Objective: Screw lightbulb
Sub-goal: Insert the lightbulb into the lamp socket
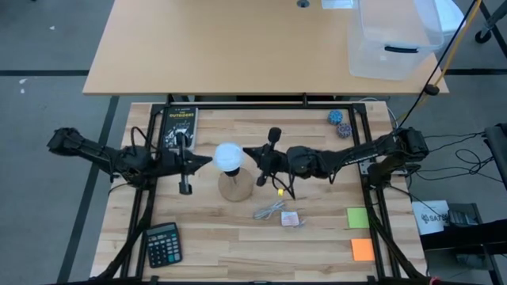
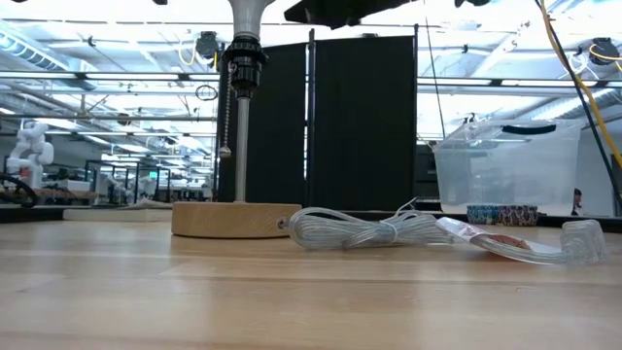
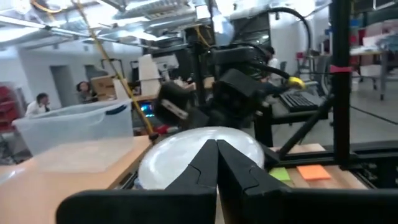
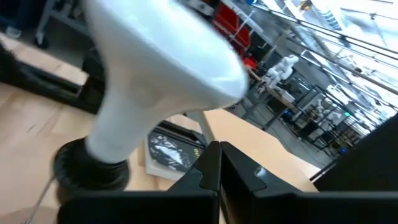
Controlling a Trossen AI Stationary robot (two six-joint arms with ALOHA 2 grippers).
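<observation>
The lightbulb (image 1: 229, 157) is white, and its neck (image 4: 109, 140) sits in the black socket (image 4: 84, 171) on top of the lamp stand. The stand rises on a metal pole (image 2: 241, 146) from a round wooden base (image 2: 236, 219). My left gripper (image 1: 209, 161) is shut and points level at the dome's left side (image 3: 186, 149). My right gripper (image 1: 246, 150) is shut too. It points level at the bulb from the right, its tips (image 4: 217, 147) just under the dome's flare. My left gripper's shut tips (image 3: 216, 144) stand right at the dome's side, coming level from the table's left; I cannot tell whether they touch it. My right gripper's shut tips stand close by the dome's right side, level from the right; I cannot tell whether they touch either.
A coiled clear cord (image 1: 269, 210) and a small wrapper (image 1: 291, 219) lie near the base. A book (image 1: 179, 125) lies far left and a calculator (image 1: 162, 244) near left. Green (image 1: 358, 218) and orange (image 1: 362, 249) notes lie at the right. A clear bin (image 1: 392, 39) stands on the far table.
</observation>
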